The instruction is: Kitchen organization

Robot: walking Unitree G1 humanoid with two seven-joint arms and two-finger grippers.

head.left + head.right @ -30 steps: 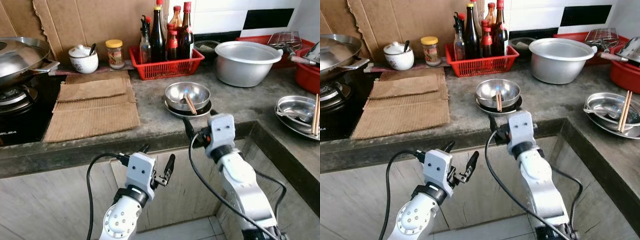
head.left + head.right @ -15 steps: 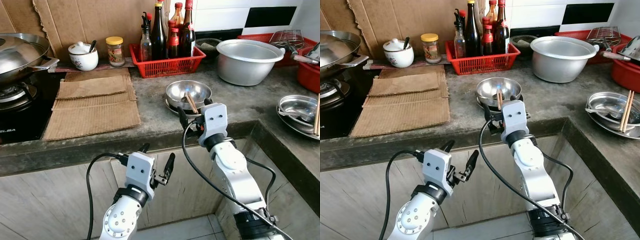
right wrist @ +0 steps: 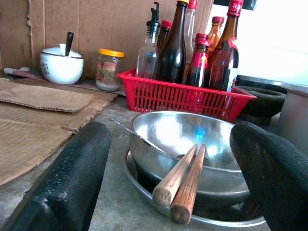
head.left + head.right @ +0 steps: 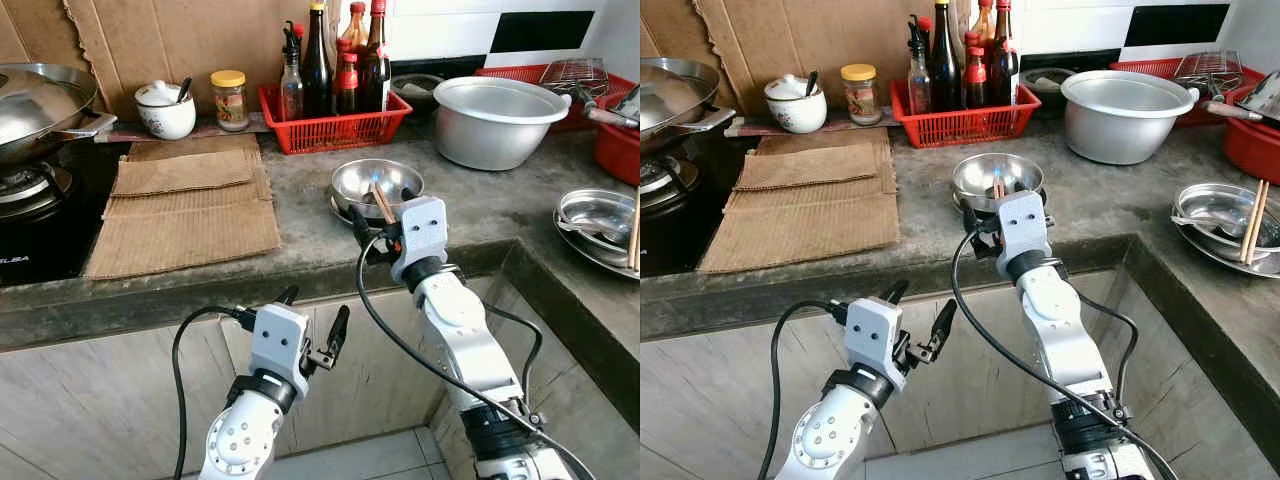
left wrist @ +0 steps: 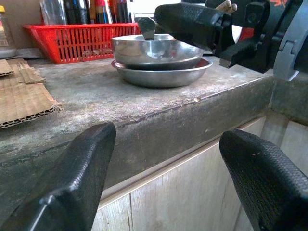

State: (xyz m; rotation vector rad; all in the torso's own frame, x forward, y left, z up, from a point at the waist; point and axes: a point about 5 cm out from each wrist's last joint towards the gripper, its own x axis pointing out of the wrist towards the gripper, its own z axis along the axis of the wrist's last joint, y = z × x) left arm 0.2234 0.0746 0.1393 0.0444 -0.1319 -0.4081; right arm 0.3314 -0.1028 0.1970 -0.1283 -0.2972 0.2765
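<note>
- The right gripper (image 4: 383,225) was raised to the front edge of the grey stone countertop (image 4: 300,225); its two black fingers were spread wide with nothing held between them.
- In the right wrist view, those fingers (image 3: 62,192) stood one on either side of the small round stainless-steel bowl (image 3: 185,144), not touching it.
- The small round stainless-steel bowl (image 4: 376,186) sat in a shallow steel plate (image 3: 144,185) near the front edge of the countertop, just beyond the right gripper.
- A pair of brown wooden chopsticks (image 3: 182,183) lay in the bowl, their blunt ends jutting over its rim toward the right gripper.
- The left gripper (image 4: 315,330) was held slightly above the height of the countertop edge, in front of the pale wooden cabinet door (image 4: 100,400); its fingers were apart and empty.
- A red plastic basket of dark glass sauce bottles (image 4: 335,115) stood at the back edge of the countertop, behind the bowl.
- Flattened brown corrugated cardboard sheets (image 4: 185,205) lay on the countertop to the left of the bowl.
- A large aluminium basin (image 4: 495,120) stood toward the back right of the countertop.
- A white lidded ceramic pot (image 4: 165,110) and a yellow-capped glass jar (image 4: 230,100) stood at the back edge, left of the basket.
</note>
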